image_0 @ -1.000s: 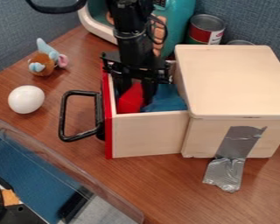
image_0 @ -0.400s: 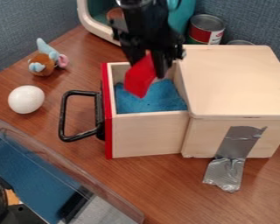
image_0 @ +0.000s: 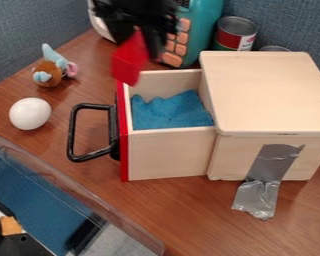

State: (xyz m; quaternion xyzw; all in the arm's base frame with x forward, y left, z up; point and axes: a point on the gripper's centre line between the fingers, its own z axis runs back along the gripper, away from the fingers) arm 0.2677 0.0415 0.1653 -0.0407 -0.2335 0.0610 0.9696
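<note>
At the top of the camera view, the black gripper (image_0: 137,41) is shut on a red block (image_0: 129,59). Both are above the back left corner of a pulled-out wooden drawer (image_0: 169,154), and the block hangs higher than the drawer's rim. Blue material (image_0: 171,113) with an uneven top lies inside the drawer. The drawer has a red front edge and a black handle (image_0: 72,131) on its left side. It stands out from a light wooden box (image_0: 266,92) on the right.
A white egg-shaped object (image_0: 30,113) and a small plush toy (image_0: 50,73) are on the table at left. Behind the drawer are a teal toy appliance (image_0: 201,31) and a can (image_0: 235,34). Silver tape (image_0: 259,186) runs down the box's front. A clear-walled bin (image_0: 89,200) occupies the lower left.
The gripper has risen out of the drawer with the red block and shifted left and back. The blue material is now uncovered. The drawer and box have stayed where they were.
</note>
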